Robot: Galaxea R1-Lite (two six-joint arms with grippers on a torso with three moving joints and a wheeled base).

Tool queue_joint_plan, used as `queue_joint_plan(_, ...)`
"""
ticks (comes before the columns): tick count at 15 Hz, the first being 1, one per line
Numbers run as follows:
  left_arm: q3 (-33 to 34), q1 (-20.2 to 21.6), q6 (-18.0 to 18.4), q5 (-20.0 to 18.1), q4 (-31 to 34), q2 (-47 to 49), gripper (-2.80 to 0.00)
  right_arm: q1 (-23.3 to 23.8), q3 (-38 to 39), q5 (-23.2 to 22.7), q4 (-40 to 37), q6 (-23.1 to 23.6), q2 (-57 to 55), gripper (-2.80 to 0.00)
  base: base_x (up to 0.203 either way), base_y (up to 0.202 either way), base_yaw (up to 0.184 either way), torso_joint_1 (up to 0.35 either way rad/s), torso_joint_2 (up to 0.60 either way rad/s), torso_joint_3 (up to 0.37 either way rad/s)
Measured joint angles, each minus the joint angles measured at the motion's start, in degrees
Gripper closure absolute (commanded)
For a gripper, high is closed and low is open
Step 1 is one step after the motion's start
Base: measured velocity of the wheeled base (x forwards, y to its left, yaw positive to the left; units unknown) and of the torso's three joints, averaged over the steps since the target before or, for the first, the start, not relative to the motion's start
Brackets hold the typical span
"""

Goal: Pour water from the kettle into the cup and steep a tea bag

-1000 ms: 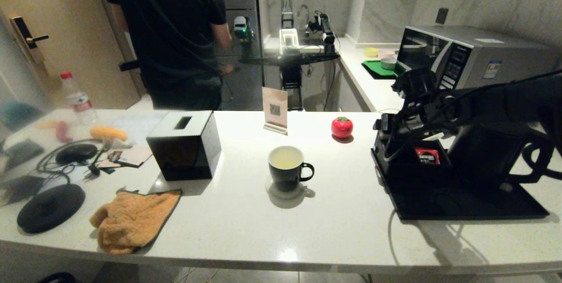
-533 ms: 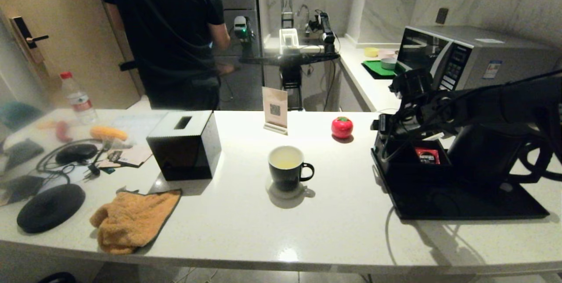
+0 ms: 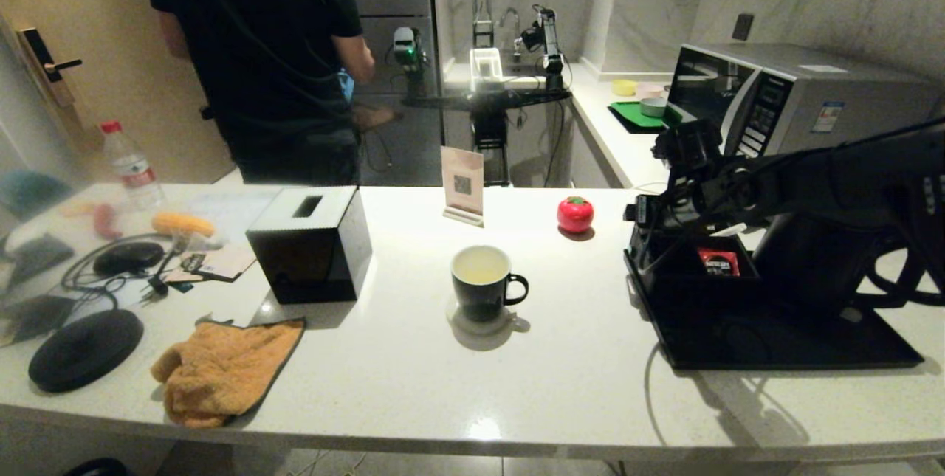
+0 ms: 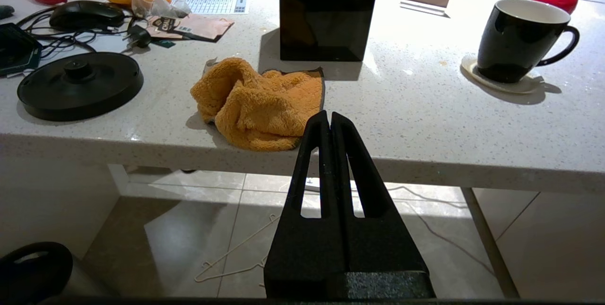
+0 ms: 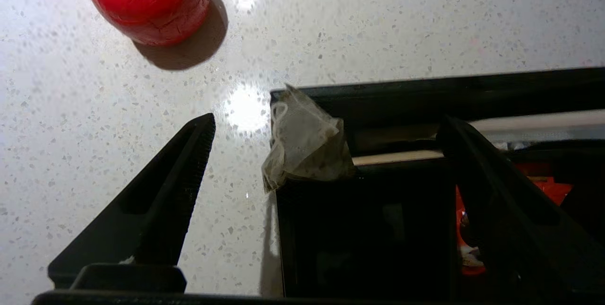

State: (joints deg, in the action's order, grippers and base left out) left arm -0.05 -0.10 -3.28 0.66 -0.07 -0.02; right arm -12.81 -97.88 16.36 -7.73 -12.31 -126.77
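The black cup [image 3: 480, 283] stands on a white coaster mid-table, holding pale yellowish water [image 3: 480, 268]; it also shows in the left wrist view [image 4: 520, 40]. The kettle [image 3: 805, 277] stands on the black tray [image 3: 775, 347] at the right, partly behind my right arm. My right gripper [image 3: 648, 236] hovers open over the tray's box corner. In the right wrist view the greyish tea bag [image 5: 305, 146] rests on that corner, between the spread fingers of the right gripper [image 5: 328, 123], untouched. My left gripper [image 4: 329, 117] is shut and empty, parked in front of the table's front edge.
A red packet [image 3: 716, 262] lies in the tray's box. A red tomato-shaped object [image 3: 575, 214], a sign card [image 3: 463, 184], a black tissue box [image 3: 310, 243], an orange cloth [image 3: 221, 369] and the kettle base [image 3: 85, 349] share the table. A person [image 3: 258, 55] stands behind.
My right gripper has stayed nearly still over the box corner. The person behind the table has shifted left. The cup and kettle have not moved.
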Motion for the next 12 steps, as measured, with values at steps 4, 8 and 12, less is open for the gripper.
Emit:
queue_joint_plan(4,0.0,0.0,0.0,0.0,0.0,0.0,0.00,0.0,0.0,0.1,0.8,0.1,-0.4,0.00,0.000,0.000,0.000,0.000,0.00,0.000)
queue_joint_plan(8,0.0,0.0,0.0,0.0,0.0,0.0,0.00,-0.4,0.0,0.1,0.8,0.2,-0.5,0.00,0.000,0.000,0.000,0.000,0.00,0.000)
queue_joint_plan(12,0.0,0.0,0.0,0.0,0.0,0.0,0.00,-0.5,0.1,0.2,0.8,0.2,-0.5,0.00,0.000,0.000,0.000,0.000,0.00,0.000)
